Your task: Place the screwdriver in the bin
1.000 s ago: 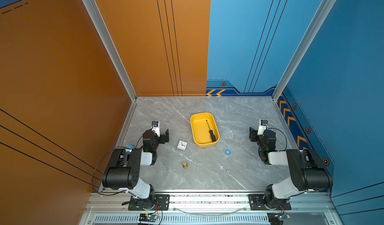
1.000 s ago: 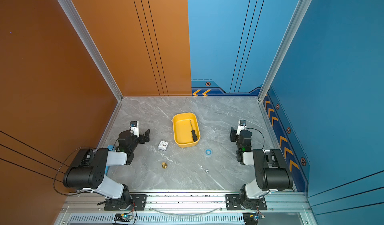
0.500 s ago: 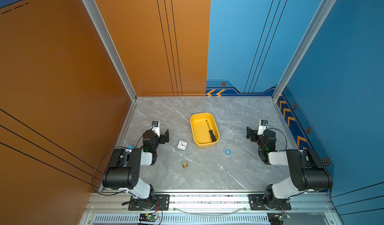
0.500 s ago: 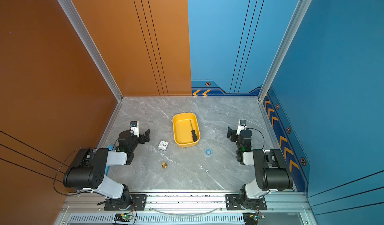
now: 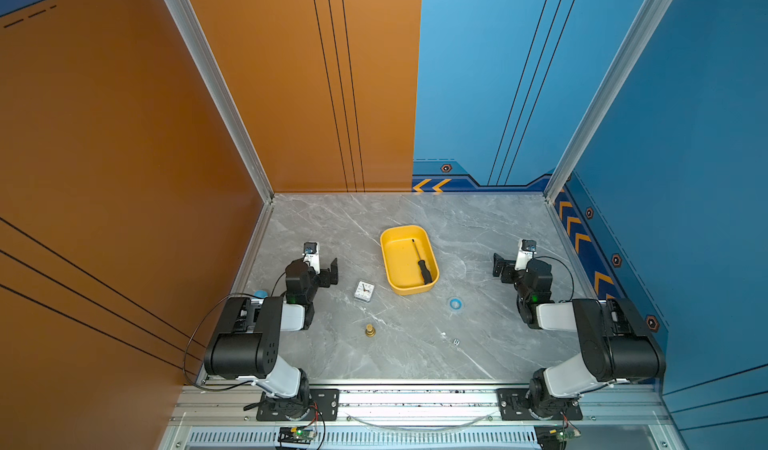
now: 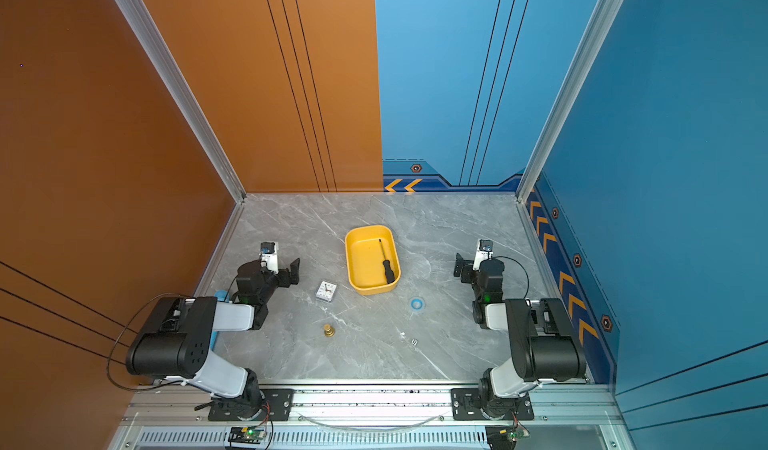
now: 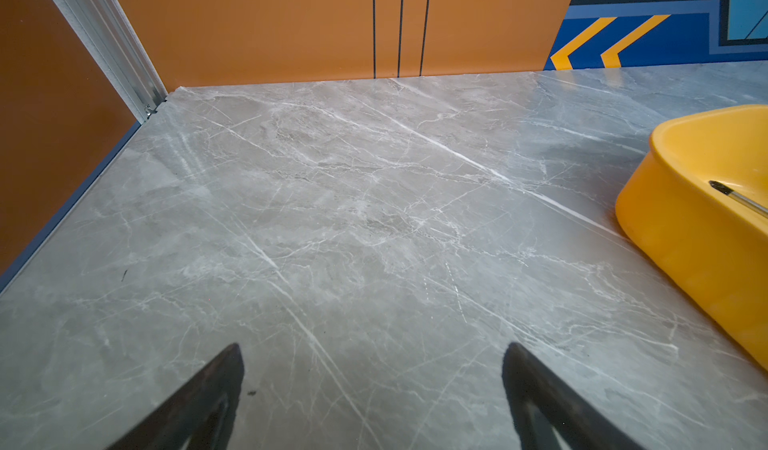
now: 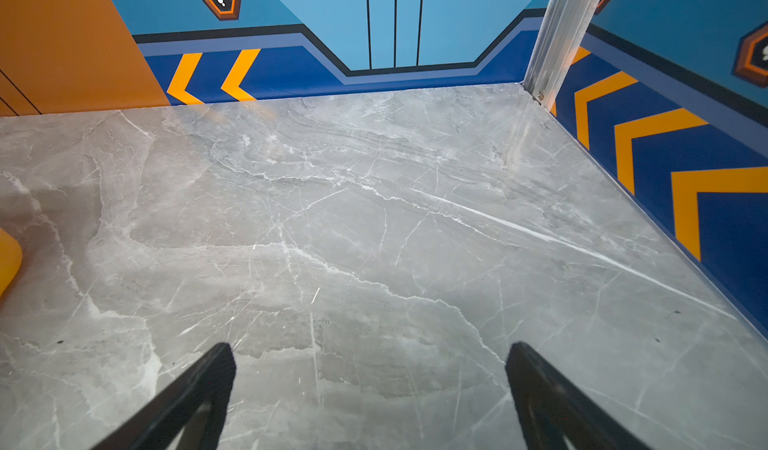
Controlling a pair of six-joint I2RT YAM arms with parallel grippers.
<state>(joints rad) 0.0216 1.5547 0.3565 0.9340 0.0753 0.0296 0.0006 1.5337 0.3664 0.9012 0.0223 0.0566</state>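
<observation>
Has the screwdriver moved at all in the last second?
No. The screwdriver lies where it did in the yellow bin, handle by its near right corner.

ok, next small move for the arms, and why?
Probably none beyond keeping both arms parked: the slim black-handled screwdriver already lies inside the shallow yellow plastic bin, and the left gripper and right gripper stand open and empty over the grey marble tabletop, apart from the bin.

Glossy plastic bin; polished marble tabletop
</observation>
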